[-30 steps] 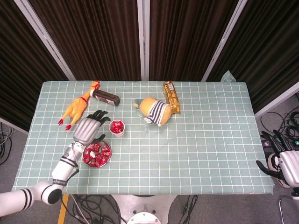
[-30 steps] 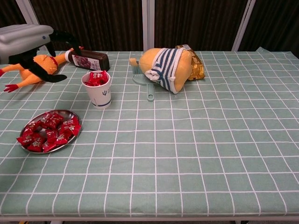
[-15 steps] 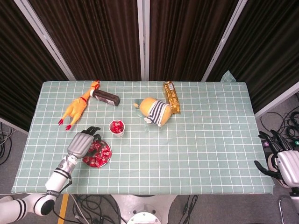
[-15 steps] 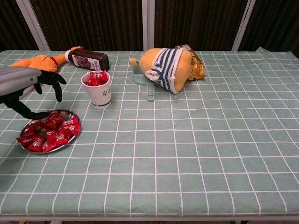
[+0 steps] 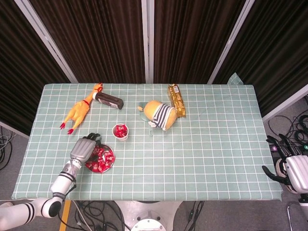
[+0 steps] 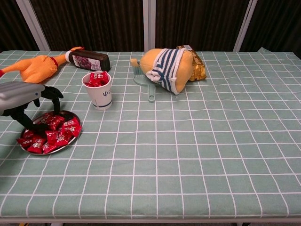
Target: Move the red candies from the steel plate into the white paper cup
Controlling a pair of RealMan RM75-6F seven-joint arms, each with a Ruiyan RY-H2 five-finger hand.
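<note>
My left hand (image 6: 28, 101), grey metal with black jointed fingers, hung over the far-left edge of the shallow round steel plate (image 6: 70, 137), its fingers spread and curved downward with their tips just at the heap of glossy red-wrapped candies (image 6: 51, 132); I could not tell whether any wrapper was pinched yet. The plate sat on the pale green cloth with a white grid (image 6: 197, 141) covering the table. Just beyond it stood the white paper cup (image 6: 98, 92), upright, already mounded with red candies to the rim. Farther back lay an orange rubber chicken (image 6: 35, 68), a dark glossy bottle on its side (image 6: 89, 60), and a soft yellow plush toy in a blue-and-white striped shirt (image 6: 167, 68) resting against a crinkled gold foil packet (image 6: 197, 68). My right hand (image 5: 284, 166) hung off the table's right edge, fingers loosely apart, holding nothing.
</note>
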